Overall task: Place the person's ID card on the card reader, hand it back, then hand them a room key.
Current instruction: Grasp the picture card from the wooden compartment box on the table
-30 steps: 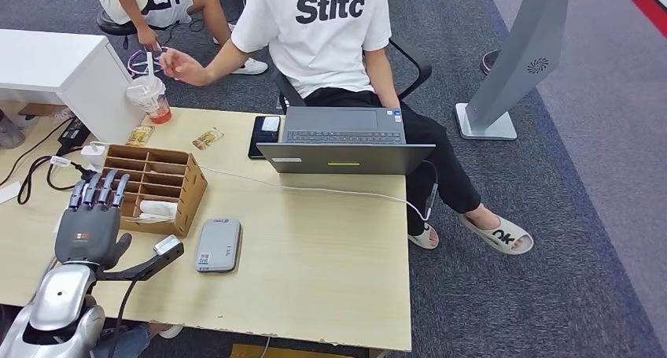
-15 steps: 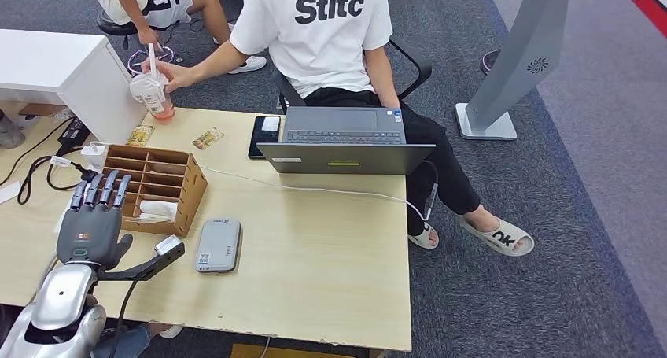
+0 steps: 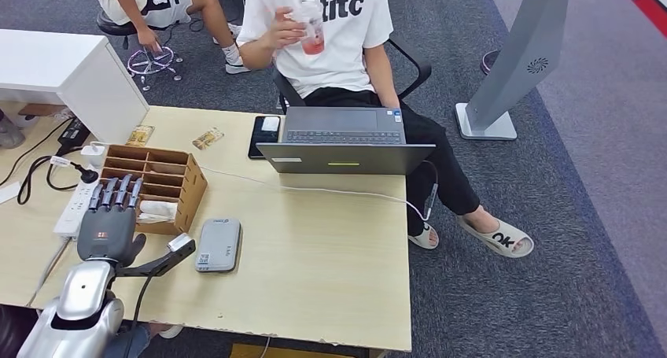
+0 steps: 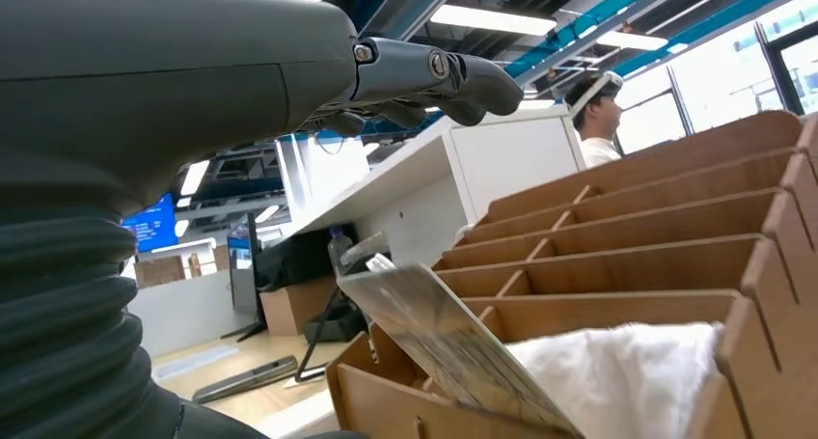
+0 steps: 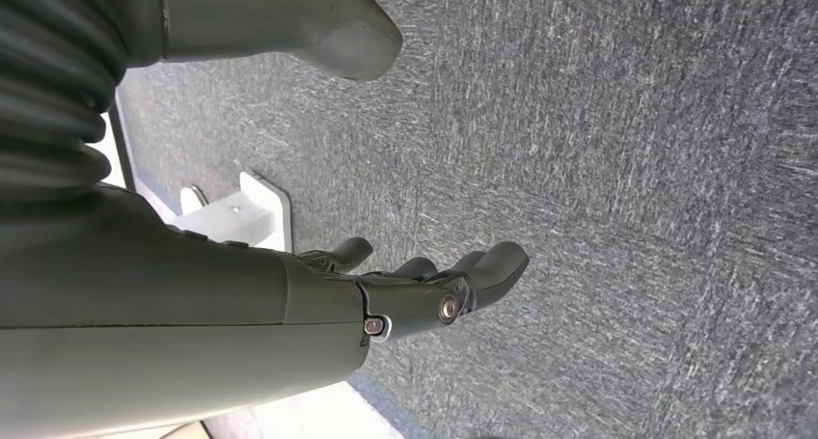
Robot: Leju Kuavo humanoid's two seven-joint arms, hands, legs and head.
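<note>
I'm looking across the wooden table (image 3: 315, 248), where the person in the white T-shirt (image 3: 330, 35) is sitting behind the open laptop (image 3: 346, 142). The big change: the iced drink cup (image 3: 308, 27), which was down at the table's far left corner a moment ago, is now up at the person's chest in their hand. So they're busy drinking, not offering me an ID card, and I'm judging the first step as not yet begun.

Meanwhile my left hand (image 3: 110, 220) is sliding right and down, fingers straight, apart and holding nothing, fingertips now at the near edge of the cardboard divider box (image 3: 161, 185). The left wrist view is showing a card (image 4: 439, 338) leaning in the box's nearest slot beside white tissue (image 4: 617, 371); I'm guessing that's a room key.

The grey card reader (image 3: 218, 245) is lying flat just right of my hand, nothing on it.

My right hand (image 5: 424, 289) is hanging over carpet, fingers open and nearly straight, empty.
</note>
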